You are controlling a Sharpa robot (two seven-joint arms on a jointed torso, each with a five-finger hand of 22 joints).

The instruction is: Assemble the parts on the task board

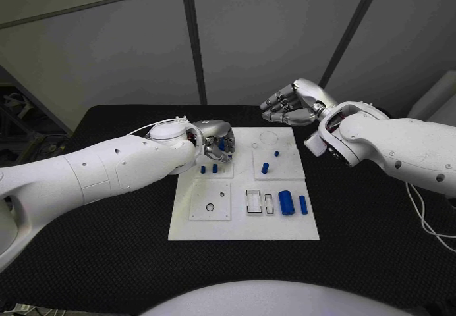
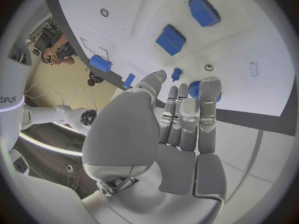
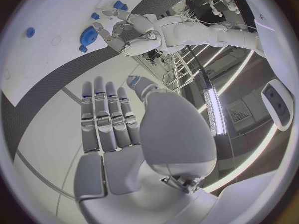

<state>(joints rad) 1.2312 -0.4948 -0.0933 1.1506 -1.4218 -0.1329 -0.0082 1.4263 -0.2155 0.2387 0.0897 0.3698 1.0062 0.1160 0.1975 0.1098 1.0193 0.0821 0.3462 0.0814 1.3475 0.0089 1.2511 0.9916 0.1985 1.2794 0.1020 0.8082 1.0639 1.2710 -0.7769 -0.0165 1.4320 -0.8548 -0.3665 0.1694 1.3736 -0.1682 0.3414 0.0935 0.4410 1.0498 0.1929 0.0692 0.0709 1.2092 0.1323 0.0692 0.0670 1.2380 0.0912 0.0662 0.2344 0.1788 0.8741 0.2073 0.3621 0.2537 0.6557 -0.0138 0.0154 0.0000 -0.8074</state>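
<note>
The white task board [image 1: 242, 227] lies mid-table. My left hand [image 1: 217, 146] hangs over its far left corner, fingers bent. Its fingertips [image 2: 209, 84] lie on a blue round toothed part [image 2: 194, 89], also seen as the toothed part [image 3: 89, 35] beside the left hand [image 3: 124, 32]; the thumb stands apart from it. Two small blue pegs [image 1: 202, 169] stand just in front of that hand. My right hand [image 1: 290, 105] hovers beyond the board's far edge, fingers [image 3: 106, 114] straight and holding nothing. Two blue cylinders [image 1: 285, 199] lie at the board's near right.
Two more blue pieces [image 1: 265, 167] sit in the far right section of the board. An open rectangular slot [image 1: 254, 202] and a small ring [image 1: 209, 208] mark the near half. Black table [image 1: 114, 263] surrounds the board; white cables [image 1: 423, 217] trail at the right.
</note>
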